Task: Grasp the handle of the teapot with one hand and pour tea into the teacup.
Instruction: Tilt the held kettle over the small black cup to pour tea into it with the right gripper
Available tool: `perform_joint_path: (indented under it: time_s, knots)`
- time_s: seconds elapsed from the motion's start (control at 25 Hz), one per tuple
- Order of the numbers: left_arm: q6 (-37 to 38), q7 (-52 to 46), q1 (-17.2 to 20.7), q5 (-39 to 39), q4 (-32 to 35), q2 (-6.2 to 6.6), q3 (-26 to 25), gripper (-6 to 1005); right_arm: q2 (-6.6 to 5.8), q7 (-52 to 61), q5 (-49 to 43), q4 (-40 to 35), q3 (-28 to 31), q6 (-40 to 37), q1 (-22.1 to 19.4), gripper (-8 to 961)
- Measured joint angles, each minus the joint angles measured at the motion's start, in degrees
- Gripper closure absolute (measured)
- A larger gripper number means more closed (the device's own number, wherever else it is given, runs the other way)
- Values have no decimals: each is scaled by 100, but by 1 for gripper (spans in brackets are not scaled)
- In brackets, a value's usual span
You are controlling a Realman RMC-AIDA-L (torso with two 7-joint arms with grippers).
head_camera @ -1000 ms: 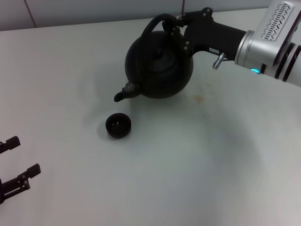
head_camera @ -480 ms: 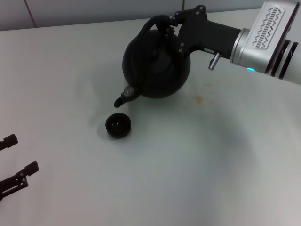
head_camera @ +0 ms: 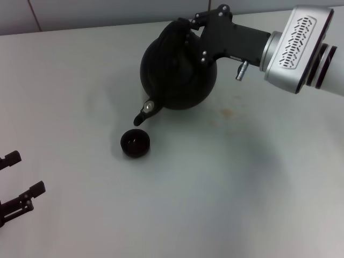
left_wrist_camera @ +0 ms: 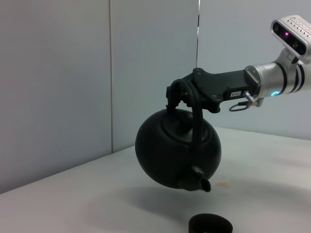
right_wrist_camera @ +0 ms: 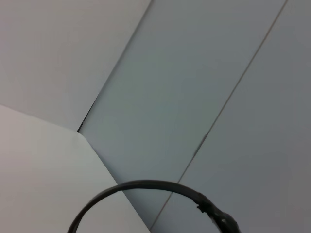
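I see the white table (head_camera: 226, 183) with a small brownish stain (head_camera: 228, 112) on it, below the right gripper (head_camera: 189, 26); nothing stands between the pot and the cup; the right jaws are closed on the handle (left_wrist_camera: 196, 114) and hold the teapot (head_camera: 177, 70) in the air, hanging below them, tilted spout-down; the teacup (head_camera: 135, 143) sits on the table just under the spout; I cannot tell what is in it; the left gripper (head_camera: 16, 180) rests far from it, jaws apart.
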Motion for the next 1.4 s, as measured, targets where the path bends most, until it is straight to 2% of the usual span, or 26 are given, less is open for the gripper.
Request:
perform_joint_path:
  time_s: [0.4,1.4]
  knots:
    - [-69,-2,-8,-9,0,-24,0,188,9,-331,3,-5,-287,40,49,873]
    - [-67,-8,-70,-23,-1,-41,-61,188,29,-822,19,45,-287,46,83,873]
